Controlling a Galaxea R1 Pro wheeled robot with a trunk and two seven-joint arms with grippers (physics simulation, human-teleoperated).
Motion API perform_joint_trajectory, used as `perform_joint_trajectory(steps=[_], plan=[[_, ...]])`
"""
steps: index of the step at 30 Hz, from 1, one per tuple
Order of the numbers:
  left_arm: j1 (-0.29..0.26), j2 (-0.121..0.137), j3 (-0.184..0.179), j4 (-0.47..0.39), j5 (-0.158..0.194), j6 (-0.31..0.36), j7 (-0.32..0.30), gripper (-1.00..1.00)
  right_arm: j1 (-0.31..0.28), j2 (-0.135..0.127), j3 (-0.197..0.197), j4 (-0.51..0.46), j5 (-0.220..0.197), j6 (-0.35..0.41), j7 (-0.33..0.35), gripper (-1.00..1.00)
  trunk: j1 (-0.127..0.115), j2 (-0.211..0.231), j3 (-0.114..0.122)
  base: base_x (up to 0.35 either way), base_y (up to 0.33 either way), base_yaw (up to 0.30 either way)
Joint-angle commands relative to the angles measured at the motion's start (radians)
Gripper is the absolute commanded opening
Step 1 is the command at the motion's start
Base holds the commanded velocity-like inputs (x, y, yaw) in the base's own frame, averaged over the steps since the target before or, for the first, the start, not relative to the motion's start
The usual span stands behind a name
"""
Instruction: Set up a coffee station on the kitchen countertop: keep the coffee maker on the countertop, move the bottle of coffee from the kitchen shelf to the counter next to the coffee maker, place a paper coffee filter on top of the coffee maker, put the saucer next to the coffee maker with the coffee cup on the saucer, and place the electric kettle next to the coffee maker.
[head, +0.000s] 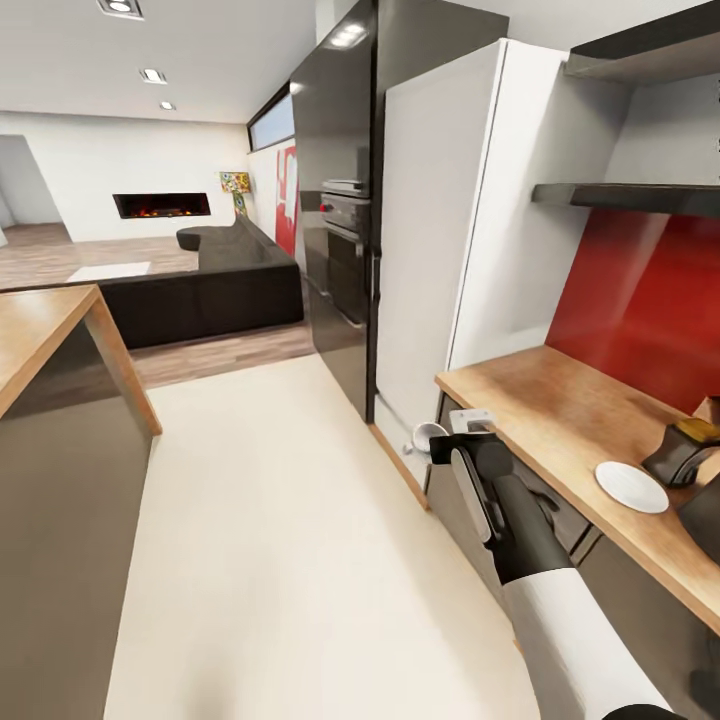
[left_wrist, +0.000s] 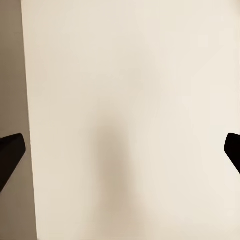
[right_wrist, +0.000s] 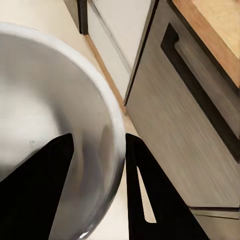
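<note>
One right claw (right_wrist: 97, 170) pinches the coffee cup (right_wrist: 50, 115) rim.

Our right arm reaches forward and a little to the left, low in the head view. Its sleeve is white near us and turns black toward the wrist. A grey band runs along the side of the wrist. At the end sits our black two-fingered right gripper (head: 437, 441). Its two black fingers (right_wrist: 145, 200) are pinched on the thin rim of the small white coffee cup (head: 427, 434), one finger inside the cup and one outside.

Our black two-fingered left gripper (left_wrist: 120, 150) points down. Its two dark fingertips (left_wrist: 11, 152) are spread far apart, with nothing between them.
</note>
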Motion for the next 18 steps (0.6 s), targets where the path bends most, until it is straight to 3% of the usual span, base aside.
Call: perform_joint_trajectory(steps=[1, 18], plan=[[-0.001, 0.000, 0.001, 0.001, 0.010, -0.001, -0.010, 1.00, -0.001, 0.000, 0.001, 0.000, 0.002, 0.005, -0.002, -1.00, 0.001, -0.002, -0.002, 0.326, 0.143, -0.214], [-0.001, 0.000, 0.001, 0.001, 0.010, -0.001, -0.010, 1.00, -0.002, 0.000, 0.001, 0.000, 0.002, 0.005, -0.002, -1.00, 0.001, -0.002, -0.002, 0.326, 0.132, -0.255]])
